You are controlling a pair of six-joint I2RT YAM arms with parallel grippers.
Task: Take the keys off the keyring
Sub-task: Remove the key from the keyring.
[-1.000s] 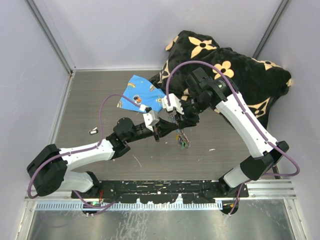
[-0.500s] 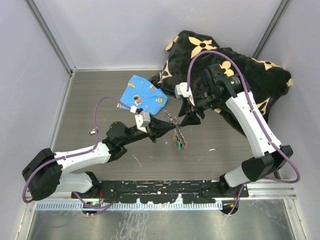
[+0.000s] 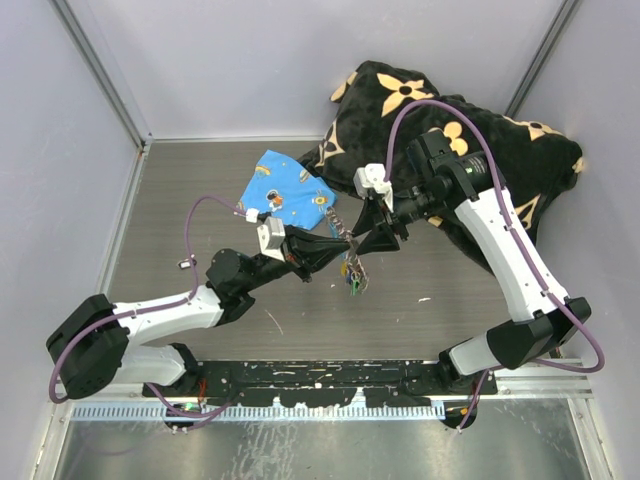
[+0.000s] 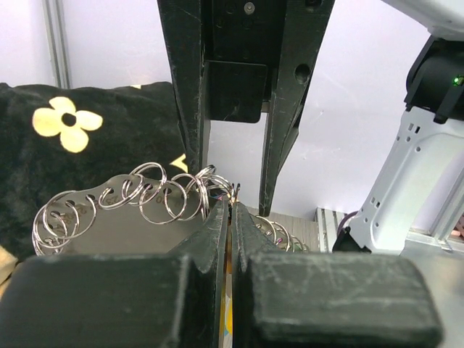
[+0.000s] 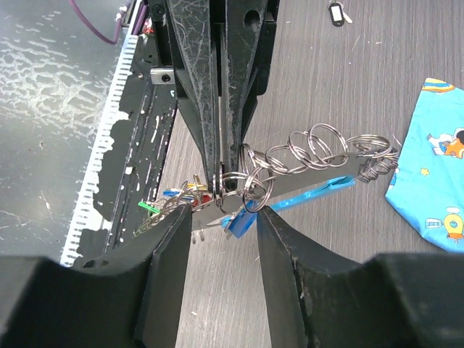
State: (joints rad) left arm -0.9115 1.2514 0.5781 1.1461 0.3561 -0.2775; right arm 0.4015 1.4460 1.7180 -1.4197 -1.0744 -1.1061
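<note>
The left gripper is clamped shut on one ring of the keyring, holding the chain of rings above the table; the keys hang bunched at one end; the right gripper stands open, its fingers straddling the rings at the left tips, gripping nothing.

Pinched tight in the black left gripper: a chain of shiny silver wire rings. Hanging open just above: the black right gripper.
</note>
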